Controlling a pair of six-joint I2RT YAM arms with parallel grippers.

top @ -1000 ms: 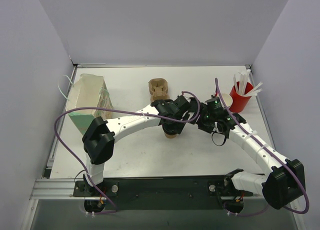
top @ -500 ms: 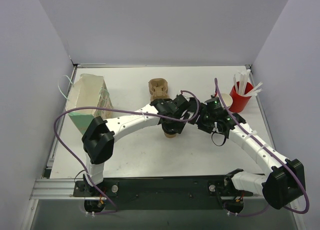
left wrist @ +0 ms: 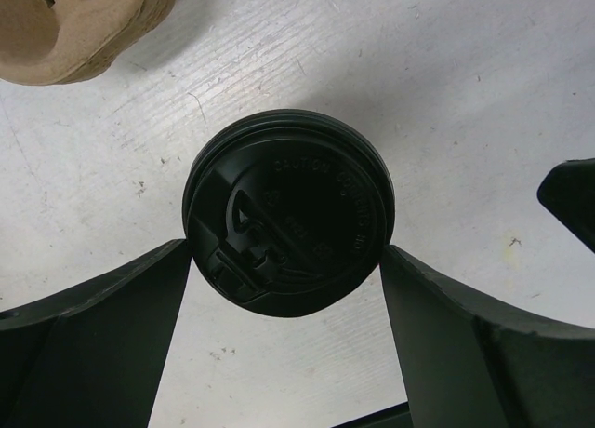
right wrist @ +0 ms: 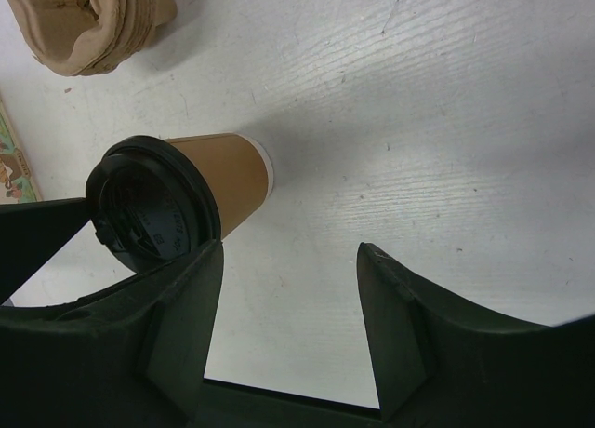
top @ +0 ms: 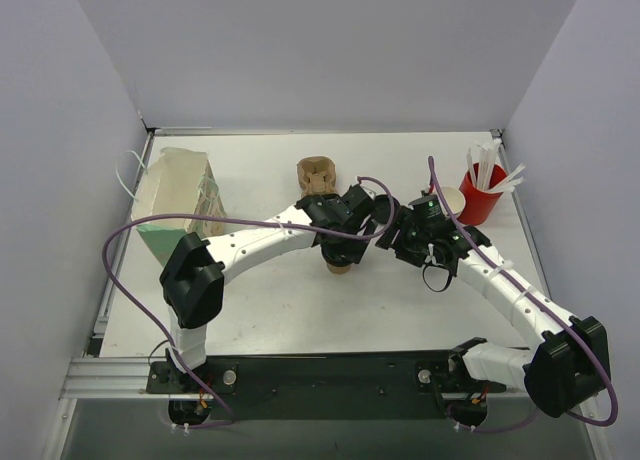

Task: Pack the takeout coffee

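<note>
Coffee (left wrist: pixel 288 209) upright, left claw (left wrist: pixel 284 256) downward, straddling it

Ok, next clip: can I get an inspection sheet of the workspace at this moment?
Surface: white table, lightly scuffed.
Job's things: takeout coffee, a brown cup with its black lid on, upright mid-table, not yet packed.
Clutter: pulp carrier behind the coffee; pale bag with green print far left; red cup of white sticks far right, with an open brown cup beside it.
Grippers: left gripper open, fingers flanking the lid; right gripper open, nothing between its fingers, the coffee off to one side.
Cables: purple cables loop along both arms.
Surroundings: plain pale walls on three sides; nothing else seen.
</note>
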